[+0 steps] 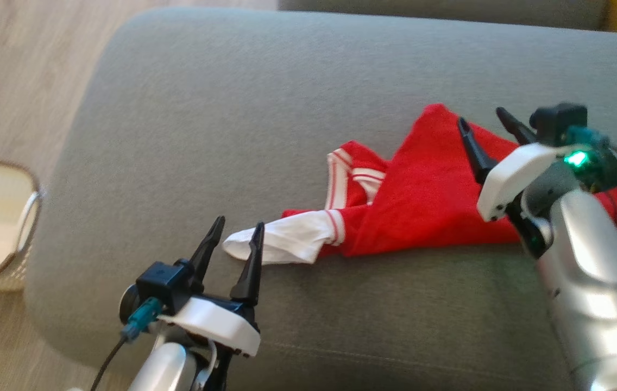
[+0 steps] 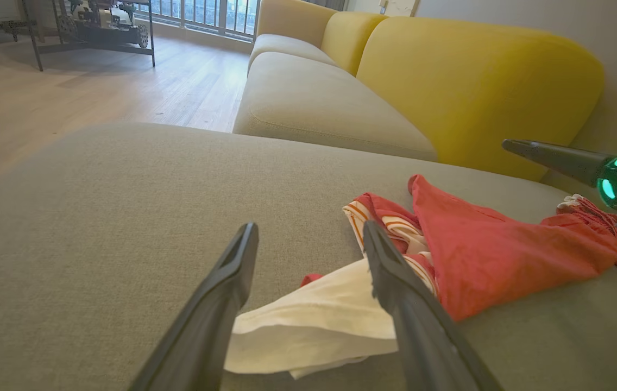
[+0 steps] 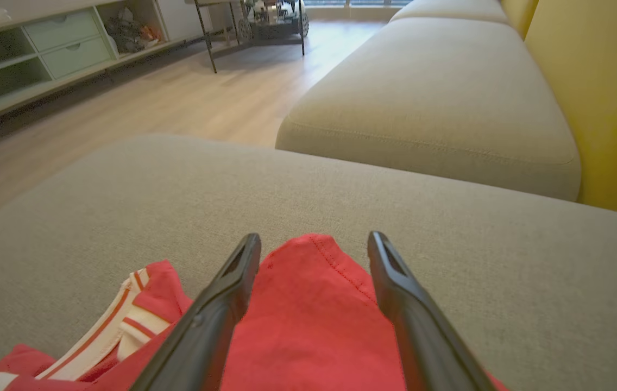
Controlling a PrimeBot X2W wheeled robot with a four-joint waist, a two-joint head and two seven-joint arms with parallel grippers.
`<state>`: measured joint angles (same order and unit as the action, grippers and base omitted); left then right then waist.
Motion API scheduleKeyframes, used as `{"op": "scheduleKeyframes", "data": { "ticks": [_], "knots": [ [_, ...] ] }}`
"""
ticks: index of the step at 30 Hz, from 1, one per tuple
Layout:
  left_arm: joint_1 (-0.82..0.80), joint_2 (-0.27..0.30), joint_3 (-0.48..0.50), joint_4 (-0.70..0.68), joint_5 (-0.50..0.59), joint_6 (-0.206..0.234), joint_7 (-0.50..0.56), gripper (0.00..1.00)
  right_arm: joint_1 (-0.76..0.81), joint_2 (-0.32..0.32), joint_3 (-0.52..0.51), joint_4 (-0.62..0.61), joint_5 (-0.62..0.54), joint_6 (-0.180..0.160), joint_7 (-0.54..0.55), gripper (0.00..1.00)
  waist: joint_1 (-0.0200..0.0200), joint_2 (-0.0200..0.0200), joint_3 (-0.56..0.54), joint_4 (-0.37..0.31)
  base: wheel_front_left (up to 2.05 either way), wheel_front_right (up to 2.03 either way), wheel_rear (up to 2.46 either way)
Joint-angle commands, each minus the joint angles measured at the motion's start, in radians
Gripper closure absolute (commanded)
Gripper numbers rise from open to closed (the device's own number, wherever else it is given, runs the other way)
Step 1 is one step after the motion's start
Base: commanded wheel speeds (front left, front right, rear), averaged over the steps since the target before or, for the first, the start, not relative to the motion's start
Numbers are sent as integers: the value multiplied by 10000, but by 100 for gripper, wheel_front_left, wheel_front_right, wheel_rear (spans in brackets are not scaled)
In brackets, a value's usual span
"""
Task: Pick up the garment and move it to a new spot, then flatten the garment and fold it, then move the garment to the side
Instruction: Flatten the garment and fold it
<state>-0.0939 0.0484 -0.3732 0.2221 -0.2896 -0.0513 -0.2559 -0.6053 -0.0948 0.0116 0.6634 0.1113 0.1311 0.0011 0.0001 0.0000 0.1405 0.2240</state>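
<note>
A basket (image 1: 34, 209) with a brown rim stands on the floor (image 1: 15, 65) at 9 o'clock in the head view, just beside the cushion (image 1: 232, 108). Its inside looks pale, and what it holds cannot be told. In the right wrist view a shelf (image 3: 10, 68) at 10 o'clock has two shut pale-green drawers (image 3: 67, 27). The cubby beside them holds a jumble too small to name. A cart (image 2: 96, 27) at 11 o'clock in the left wrist view carries blurred gear.

The garment (image 1: 422, 190), red with white striped trim, lies crumpled on the grey cushion at 3 o'clock in the head view. Its white sleeve (image 1: 281, 241) stretches toward 7 o'clock. The left gripper (image 1: 240, 222), at 7 o'clock, has its fingers spread apart on either side of the sleeve's end; whether they touch it cannot be told. The right gripper (image 1: 480, 115), at 2 o'clock, is likewise spread wide, its fingers straddling the red cloth's far corner without clamping it. A yellow backrest (image 2: 477, 81) rises at 1 o'clock in the left wrist view.
</note>
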Motion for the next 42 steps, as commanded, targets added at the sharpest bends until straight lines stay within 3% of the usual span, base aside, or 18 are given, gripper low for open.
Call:
{"op": "scheduleKeyframes", "data": {
  "ticks": [1,8,28,29,30,37,42],
  "knots": [
    [-469,18,203,-296,-95,69,-59,0,-623,-137,143,159,-84,-4,203,0,-1,0,411,562,0,0,0],
    [-631,18,-112,-288,-355,251,-59,0,-2017,-577,-72,2367,-588,-4,166,0,-1,0,748,1309,0,0,0],
    [-954,18,-417,-523,-242,-69,-59,0,-3999,-1287,-620,5629,-1709,-4,360,0,-1,0,1444,2140,0,0,0],
    [-950,18,-417,-516,-240,-69,-59,0,-4020,-1297,-652,5718,-1716,-4,438,40,-1,0,1452,2148,0,0,0],
    [-946,18,-409,-508,-237,-67,-59,0,-4036,-1297,-657,5775,-1741,-4,464,100,-1,0,1457,2150,0,0,0],
    [-876,18,-74,-385,-144,12,-59,0,-4030,-1031,-870,5911,-1626,-4,-189,100,-1,0,1167,1755,0,0,0],
    [-799,18,264,-343,-44,2,-59,0,-4033,-587,-929,5736,-1298,-4,-1461,100,-1,0,694,1023,0,0,0]
  ]
}}
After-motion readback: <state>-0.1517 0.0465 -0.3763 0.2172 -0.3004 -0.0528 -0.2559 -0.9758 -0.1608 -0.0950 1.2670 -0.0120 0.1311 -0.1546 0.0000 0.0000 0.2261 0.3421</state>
